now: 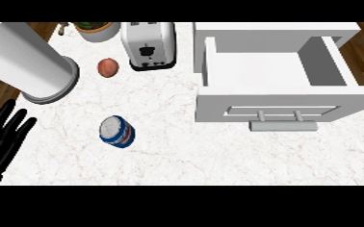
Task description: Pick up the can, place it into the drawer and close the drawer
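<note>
A blue and white can [117,132] with a silver top stands on the marble counter, left of centre. The white drawer [274,107] is pulled open at the right, its inside bare, with a grey handle [283,124] on its front. My left hand [14,127] shows at the left edge, fingers straight and pointing up, well left of the can and holding nothing. My right hand does not show.
A white toaster [149,45] stands at the back centre. A brown egg-like object [107,67] lies left of it. A large white cylinder [32,62] leans at the back left. A potted plant [98,29] sits at the back edge.
</note>
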